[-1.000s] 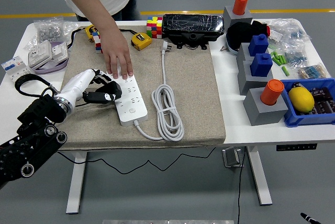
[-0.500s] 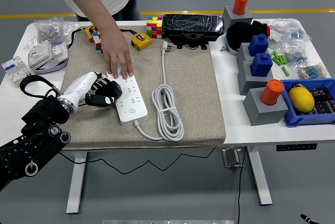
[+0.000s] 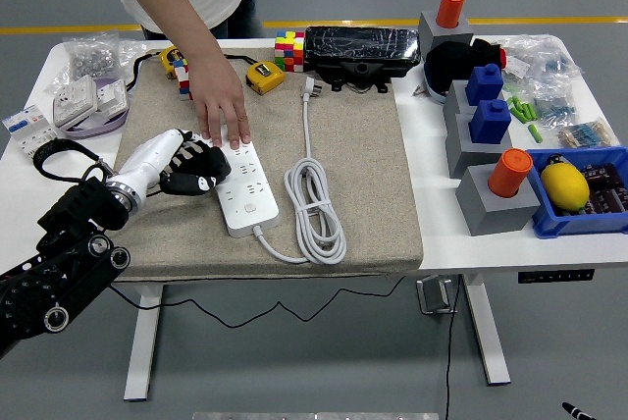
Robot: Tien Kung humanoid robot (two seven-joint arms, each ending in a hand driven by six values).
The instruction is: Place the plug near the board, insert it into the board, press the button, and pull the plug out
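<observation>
Left hand (image 3: 186,170) about as high as before

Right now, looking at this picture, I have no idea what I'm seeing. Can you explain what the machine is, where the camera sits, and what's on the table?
The camera sits high on a humanoid robot, looking down over a white table. The robot's left hand, white and black with five fingers, is curled around a black plug beside a white power strip lying on a beige mat. Across the table a person's hand presses the strip's far end. The strip's own cord lies coiled alongside. Blocks and bins stand at the right. The right arm is out of view.
</observation>
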